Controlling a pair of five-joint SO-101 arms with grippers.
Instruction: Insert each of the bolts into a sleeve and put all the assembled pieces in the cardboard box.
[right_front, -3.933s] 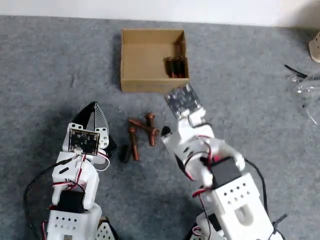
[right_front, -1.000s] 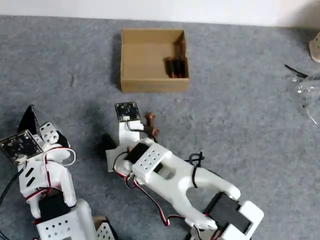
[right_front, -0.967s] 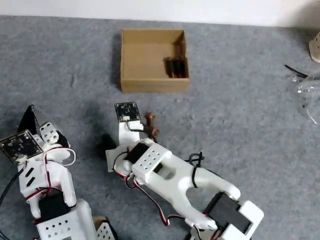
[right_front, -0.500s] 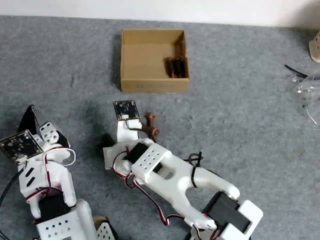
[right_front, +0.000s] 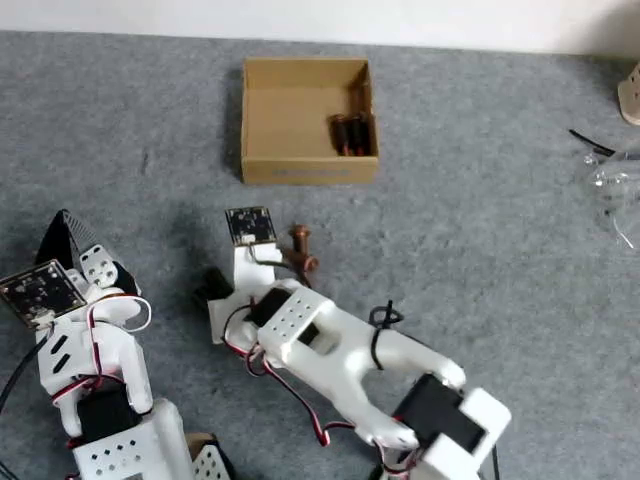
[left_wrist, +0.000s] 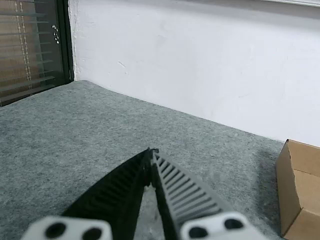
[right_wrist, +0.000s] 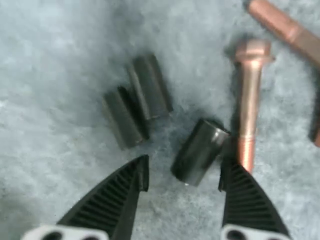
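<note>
The cardboard box (right_front: 262, 120) stands at the back of the grey mat with assembled dark pieces (right_front: 352, 133) against one inner wall. My right gripper (right_wrist: 185, 172) hangs open low over a black sleeve (right_wrist: 200, 151), which lies between its fingers. Two more sleeves (right_wrist: 137, 106) lie side by side just beyond. A copper bolt (right_wrist: 248, 100) lies beside the near sleeve, and another bolt (right_wrist: 282, 27) lies farther off. In the high view the right arm (right_front: 300, 330) covers most of the pile, with bolts (right_front: 298, 240) poking out. My left gripper (left_wrist: 150, 154) is shut and empty, raised at the mat's near left (right_front: 68, 222).
Clear plastic parts and a black cable (right_front: 605, 160) lie at the far right edge. A white wall (left_wrist: 200, 65) rises behind the mat. The box's corner (left_wrist: 300, 195) shows in the left wrist view. Open mat lies between the box and the arms.
The left arm has drawn back from the pile to the near left. The right arm has swung from beside the box over to the sleeves, and in the last second shifted only slightly.
</note>
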